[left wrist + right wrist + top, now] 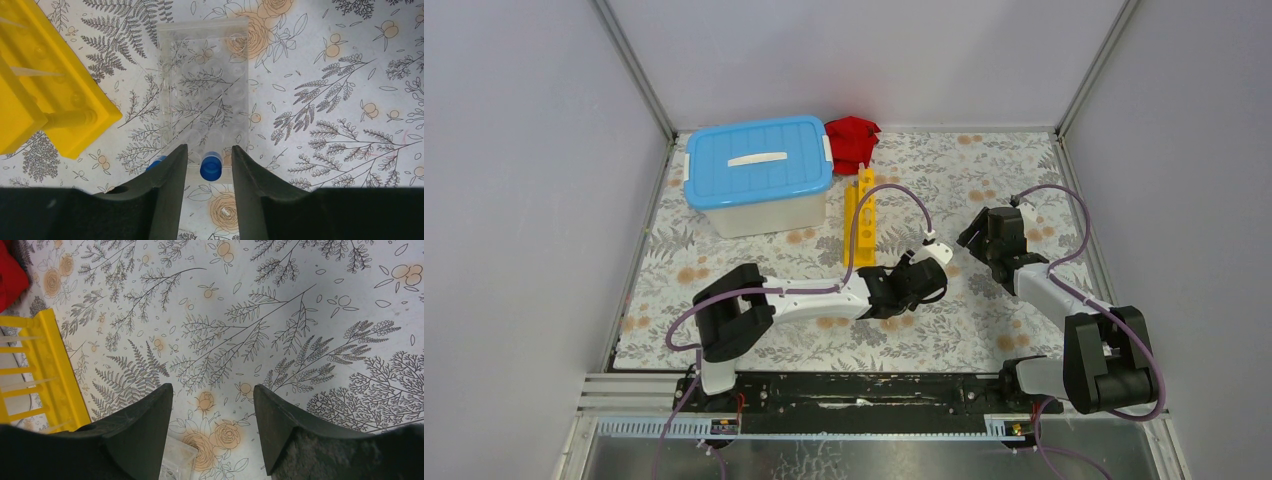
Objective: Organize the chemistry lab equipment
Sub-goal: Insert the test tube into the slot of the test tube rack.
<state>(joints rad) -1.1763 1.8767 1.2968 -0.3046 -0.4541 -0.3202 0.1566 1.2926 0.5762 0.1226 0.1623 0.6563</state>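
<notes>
A clear tube holder [205, 85] lies flat on the floral mat in the left wrist view. One small blue-capped tube [211, 166] stands in its near row, and a second blue cap [156, 162] peeks from behind the left finger. My left gripper [209, 150] hangs over that near row, open, with a gap on each side of the cap. The long yellow holed rack [861, 215] lies just left of the holder [50, 100]. My right gripper [212, 390] is open over bare mat, right of the left one [984, 240]. The white blue-lidded tub [759, 170] stands closed at the back left.
A red cloth [852, 140] lies bunched at the back, right of the tub. Grey walls close in the mat on three sides. In the right wrist view, a corner of the clear holder [177, 455] and the yellow rack [50, 375] sit to the left.
</notes>
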